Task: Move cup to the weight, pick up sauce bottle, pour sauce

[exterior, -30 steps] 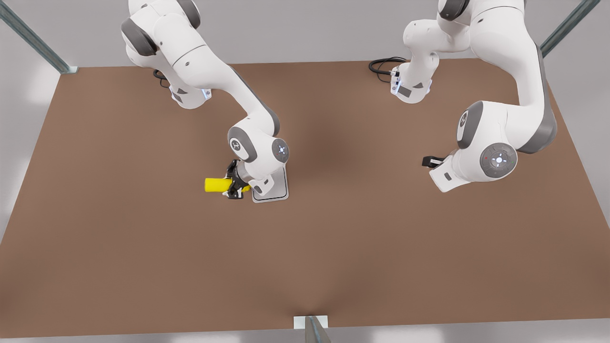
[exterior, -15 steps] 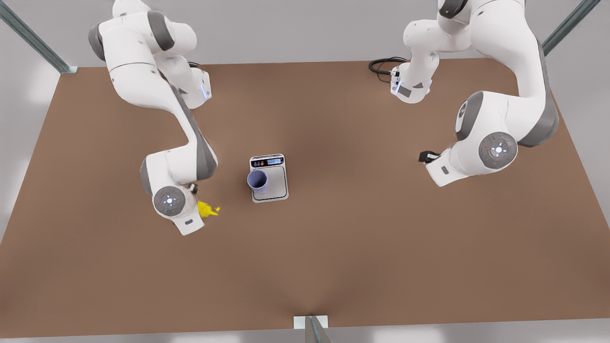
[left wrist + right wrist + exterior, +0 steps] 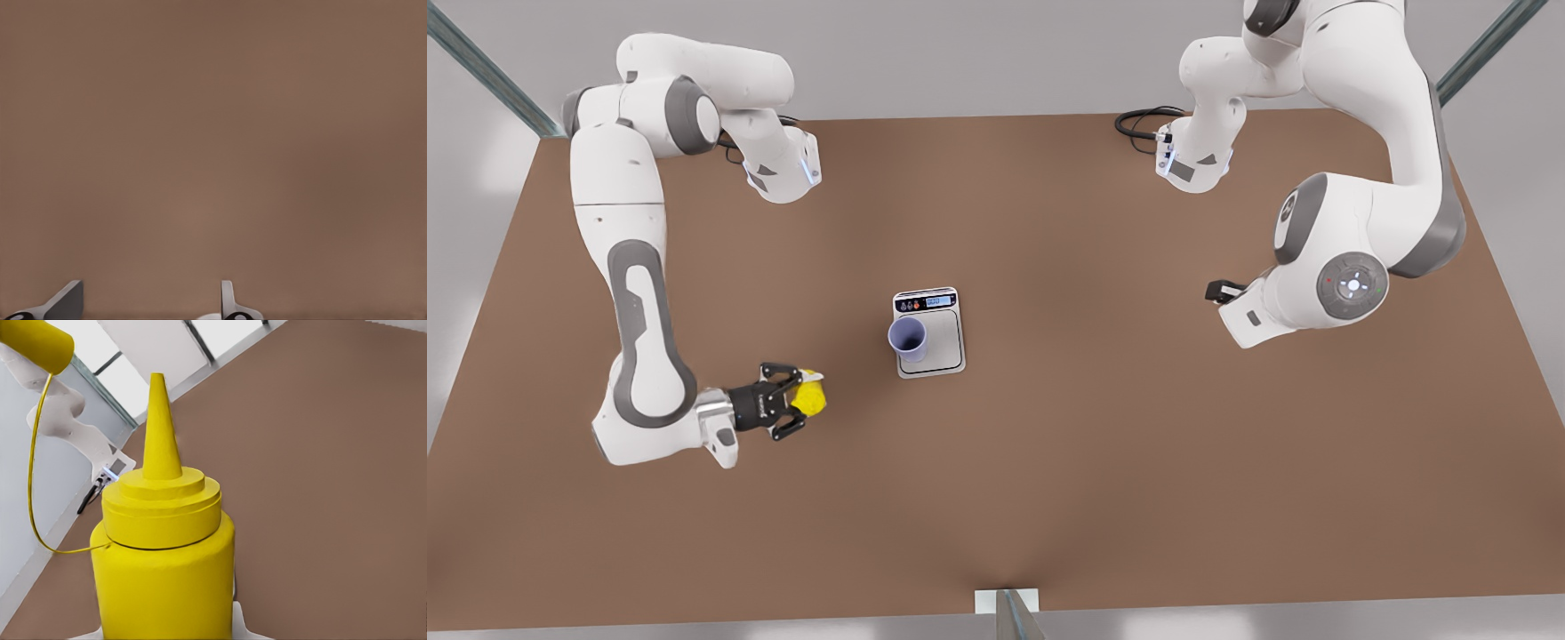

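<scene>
Front view: right pincer (image 3: pixel 799 401) (sauce bottle (image 3: pixel 810 397)) rotated sideways

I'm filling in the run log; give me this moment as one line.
cup: upright on scale | right gripper: shut on sauce bottle, off to the scale's front-view left | left gripper: open, waiting above bare table

Simulated robot test cell, not a lived-in room. Bare brown table (image 3: pixel 1049 498) with two white arms bolted on at its far edge, cables (image 3: pixel 1138 124) coiled beside one base, metal frame struts (image 3: pixel 480 71) at the corners, plain grey walls.
</scene>
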You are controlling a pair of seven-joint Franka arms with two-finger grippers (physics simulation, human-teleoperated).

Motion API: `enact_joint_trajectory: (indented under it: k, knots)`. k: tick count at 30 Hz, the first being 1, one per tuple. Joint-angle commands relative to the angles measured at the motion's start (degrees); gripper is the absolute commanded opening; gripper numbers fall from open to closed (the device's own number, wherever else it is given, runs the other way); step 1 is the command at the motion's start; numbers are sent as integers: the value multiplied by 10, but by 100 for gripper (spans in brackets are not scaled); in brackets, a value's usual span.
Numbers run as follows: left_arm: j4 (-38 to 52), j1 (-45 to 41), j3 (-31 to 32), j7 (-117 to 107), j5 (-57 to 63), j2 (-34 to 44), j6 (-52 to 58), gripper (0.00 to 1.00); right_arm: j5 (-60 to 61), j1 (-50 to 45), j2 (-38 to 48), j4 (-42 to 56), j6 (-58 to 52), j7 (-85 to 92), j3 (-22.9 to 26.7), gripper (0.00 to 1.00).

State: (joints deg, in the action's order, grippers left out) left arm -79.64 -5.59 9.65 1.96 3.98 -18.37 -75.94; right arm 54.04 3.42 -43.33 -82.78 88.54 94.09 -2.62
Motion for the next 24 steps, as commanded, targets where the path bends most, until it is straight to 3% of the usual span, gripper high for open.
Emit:
enact_joint_trajectory:
  k: [1, 11, 24]
  knots:
    - [0, 1, 0, -2, 1, 1, 4, 100, 77, 7, -23, -2, -5, 537, 0, 54]
    - [0, 1, 0, -10, 1, 3, 9, 100, 123, 21, -72, -14, -6, 639, 1, 54]
    - [0, 1, 1, -26, -2, 3, 11, 100, 127, 15, -98, -19, 5, 647, 1, 54]
